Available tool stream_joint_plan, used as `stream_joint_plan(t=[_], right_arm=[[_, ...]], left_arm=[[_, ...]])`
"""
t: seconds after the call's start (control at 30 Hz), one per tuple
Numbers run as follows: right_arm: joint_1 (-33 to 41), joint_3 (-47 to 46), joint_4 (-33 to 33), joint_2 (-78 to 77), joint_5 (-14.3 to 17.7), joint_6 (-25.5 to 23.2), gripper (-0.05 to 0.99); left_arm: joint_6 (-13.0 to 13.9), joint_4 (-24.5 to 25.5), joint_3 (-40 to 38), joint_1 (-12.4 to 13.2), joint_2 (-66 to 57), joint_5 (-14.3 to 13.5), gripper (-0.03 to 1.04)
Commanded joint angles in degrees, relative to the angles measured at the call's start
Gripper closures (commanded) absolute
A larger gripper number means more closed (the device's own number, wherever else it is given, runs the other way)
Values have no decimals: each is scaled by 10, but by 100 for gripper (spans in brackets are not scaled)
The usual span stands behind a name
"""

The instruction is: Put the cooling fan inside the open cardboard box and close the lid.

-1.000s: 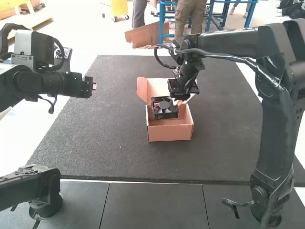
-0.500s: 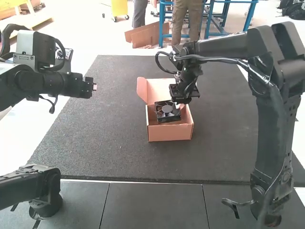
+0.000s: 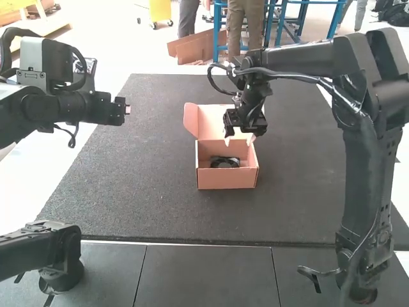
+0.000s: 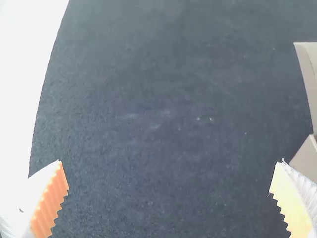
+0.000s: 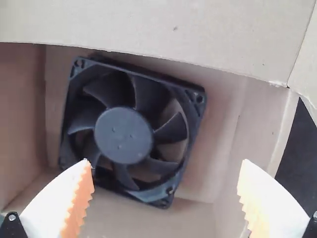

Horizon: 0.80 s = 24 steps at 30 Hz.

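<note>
The black cooling fan [image 3: 225, 162] [image 5: 130, 139] lies flat on the floor of the open cardboard box [image 3: 227, 176] in the middle of the mat. The box lid [image 3: 206, 121] stands up at the back left. My right gripper [image 3: 244, 130] [image 5: 163, 198] hovers open just above the box opening, its white fingers spread wide over the fan with nothing between them. My left gripper [image 3: 121, 109] [image 4: 166, 198] is held well to the left of the box above the mat, open and empty.
A dark rubber mat [image 3: 128, 179] covers the table under the box. A corner of the box [image 4: 307, 99] shows in the left wrist view. Another flattened cardboard piece [image 3: 192, 46] lies beyond the mat at the back.
The fan has left the right gripper and dropped from the box rim to the box floor. The right gripper opened and sank slightly. The left arm lifted a little.
</note>
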State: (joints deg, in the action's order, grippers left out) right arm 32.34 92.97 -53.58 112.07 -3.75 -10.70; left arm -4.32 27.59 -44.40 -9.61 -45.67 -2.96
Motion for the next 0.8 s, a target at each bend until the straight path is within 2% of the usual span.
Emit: stream_joint_plan(t=[0.0,0.1,0.17,0.33,0.4,0.53,0.6,0.77], right_arm=[[-8,48,-6,-21,-31,12,18],[-16,64,-8,-45,-30,29,9],[-25,61,-5,-63,-19,48,5],[-58,7,39,-113,33,77,4],[-73,-19,63,-135,42,89,4],[-97,-68,112,-175,45,102,4],[-104,-93,138,-193,45,127,4],[-116,-140,218,-222,35,143,4]], left_arm=[[2,-13,-17,0,-14,7,4],[2,-29,-17,1,-34,8,4],[2,-38,-18,0,-46,8,4],[2,-53,-29,-1,-79,9,4],[2,-58,-35,-4,-90,8,4],[2,-72,-42,-13,-114,8,4],[1,-79,-46,-19,-124,7,4],[1,-102,-53,-31,-165,1,4]])
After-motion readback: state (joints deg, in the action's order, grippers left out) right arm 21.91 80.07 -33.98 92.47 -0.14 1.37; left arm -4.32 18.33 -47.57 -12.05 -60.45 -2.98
